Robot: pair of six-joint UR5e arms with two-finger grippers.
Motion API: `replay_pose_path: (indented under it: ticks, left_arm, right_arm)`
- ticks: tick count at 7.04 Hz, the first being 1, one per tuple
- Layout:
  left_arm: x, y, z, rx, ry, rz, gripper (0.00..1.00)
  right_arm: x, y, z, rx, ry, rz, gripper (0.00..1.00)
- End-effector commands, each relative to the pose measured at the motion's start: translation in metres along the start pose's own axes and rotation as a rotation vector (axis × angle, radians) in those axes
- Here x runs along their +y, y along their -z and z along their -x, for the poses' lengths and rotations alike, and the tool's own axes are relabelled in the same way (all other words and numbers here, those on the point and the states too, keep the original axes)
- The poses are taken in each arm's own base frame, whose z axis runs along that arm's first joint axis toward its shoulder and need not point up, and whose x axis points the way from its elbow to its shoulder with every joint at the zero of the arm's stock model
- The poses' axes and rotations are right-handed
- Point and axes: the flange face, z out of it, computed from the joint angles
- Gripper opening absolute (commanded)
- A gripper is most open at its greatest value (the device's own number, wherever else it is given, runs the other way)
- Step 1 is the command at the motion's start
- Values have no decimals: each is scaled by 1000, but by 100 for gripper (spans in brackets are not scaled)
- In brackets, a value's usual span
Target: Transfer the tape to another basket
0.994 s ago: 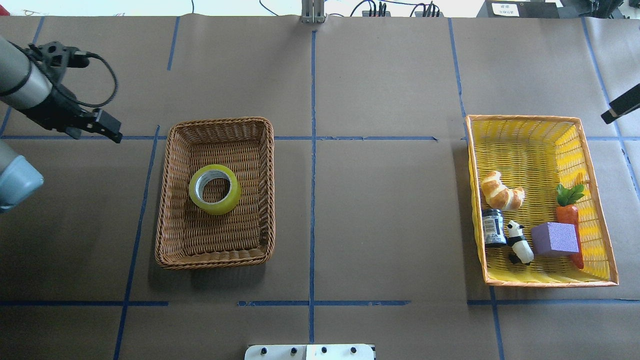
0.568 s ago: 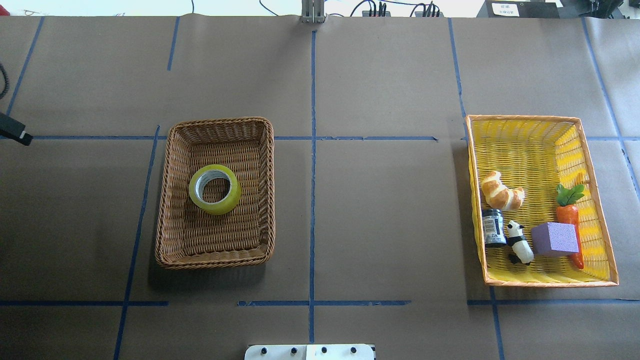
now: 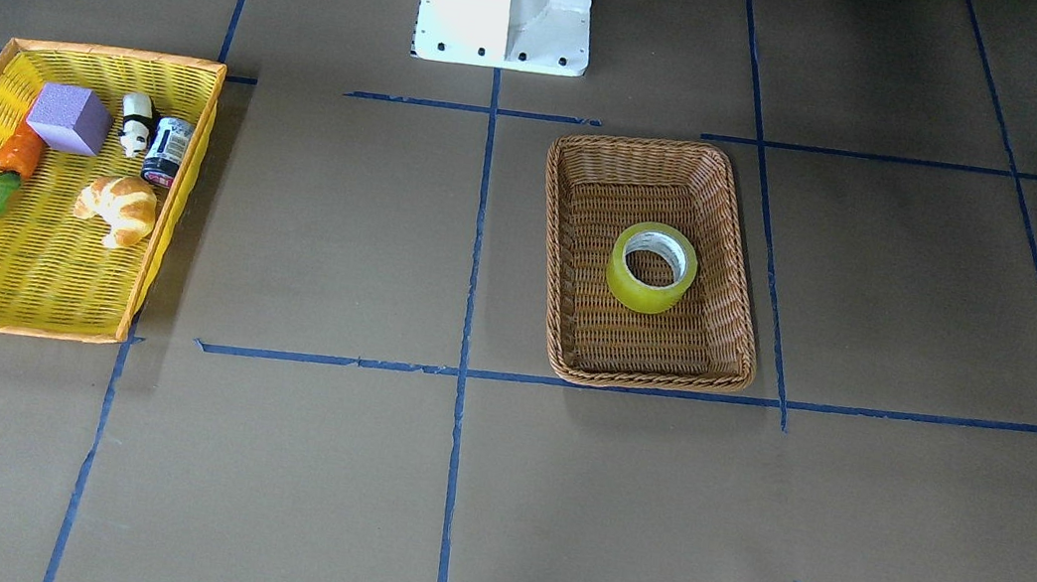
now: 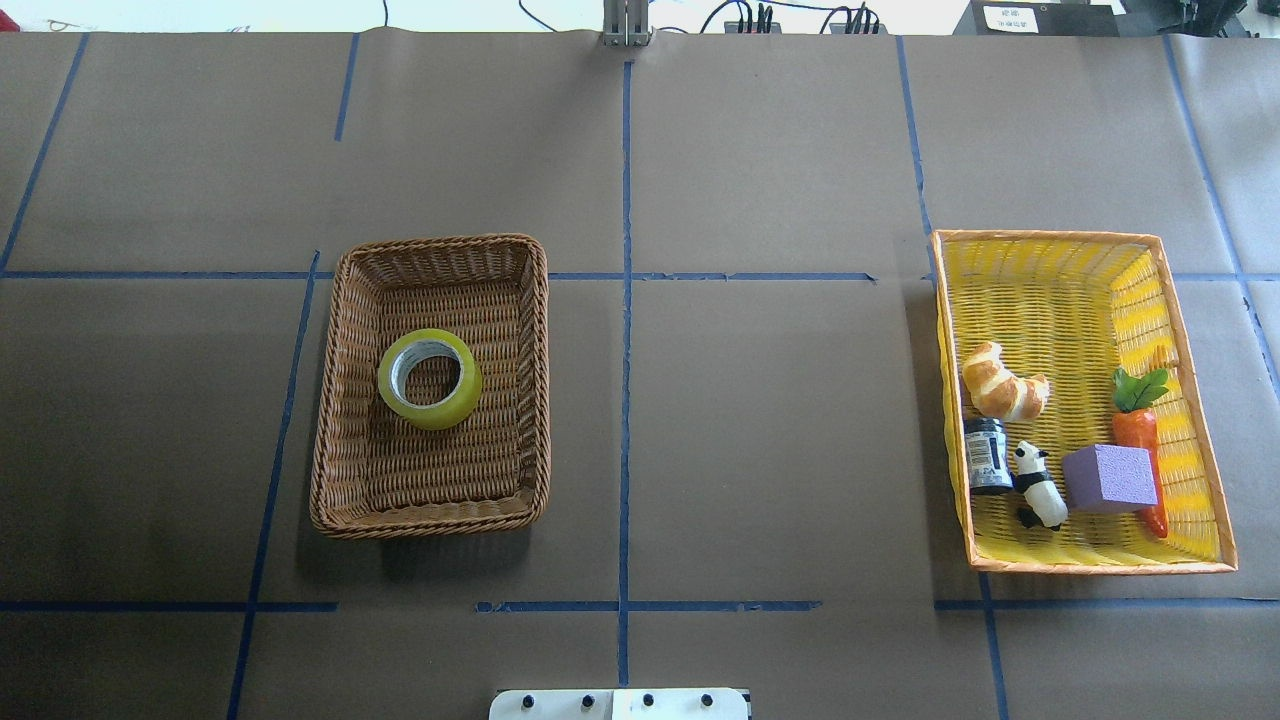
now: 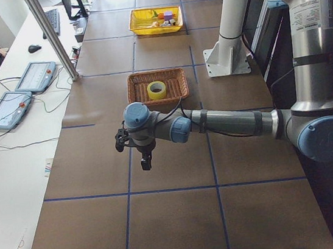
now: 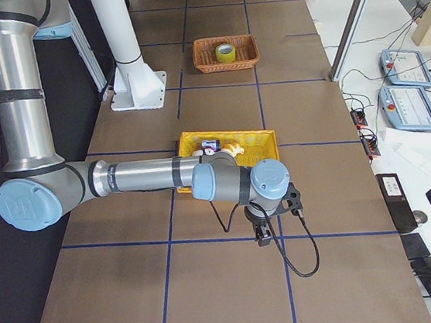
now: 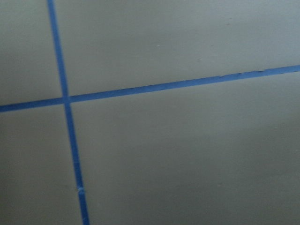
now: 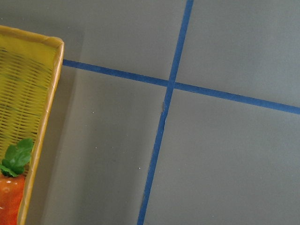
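tape flat in wicker basket: I judge move done | left jaws, right jaws clear at bench ends | can't tell their opening

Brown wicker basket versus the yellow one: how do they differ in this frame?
The brown basket is smaller, with rounded corners; the yellow basket is larger, sharp-cornered and orange-rimmed. The brown basket holds only the tape; the yellow basket holds a croissant, carrot, purple block, panda and can. Both are rectangular, woven and flat on the table.
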Motion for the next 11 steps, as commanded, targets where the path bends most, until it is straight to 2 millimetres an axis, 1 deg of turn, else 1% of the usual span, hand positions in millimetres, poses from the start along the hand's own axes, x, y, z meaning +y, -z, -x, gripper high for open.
replay_pose_path:
  ticks: [1, 2, 3, 5, 6, 7, 8, 9, 10, 11]
  left_arm:
    - [7, -4, 35, -11, 14, 8, 100]
    - [7, 0, 40, -14, 24, 0, 100]
    - [8, 1, 44, -17, 31, -1, 100]
    - [8, 3, 48, -19, 23, -5, 100]
    - [9, 3, 57, -21, 39, -6, 100]
    - [13, 4, 73, -24, 26, -8, 100]
    - [16, 17, 90, -28, 36, -22, 100]
    - [21, 18, 99, -29, 48, 12, 100]
    - [26, 29, 113, -25, 42, 41, 100]
    - [20, 41, 113, -26, 55, 39, 100]
  right_arm:
    - [11, 0, -3, 10, -89, -48, 100]
    - [23, -11, -11, 13, -69, -87, 100]
    - [23, -12, -11, 9, -132, -100, 100]
    - [18, -9, -8, -11, -135, -103, 100]
    - [17, -9, -4, -57, -148, -97, 100]
    - [17, -9, -1, -78, -155, -92, 100]
    - [17, -8, -1, -77, -153, -93, 100]
    - [15, -7, 0, -76, -150, -96, 100]
    - [16, -7, 0, -78, -151, -96, 100]
    - [15, -7, 1, -78, -149, -96, 100]
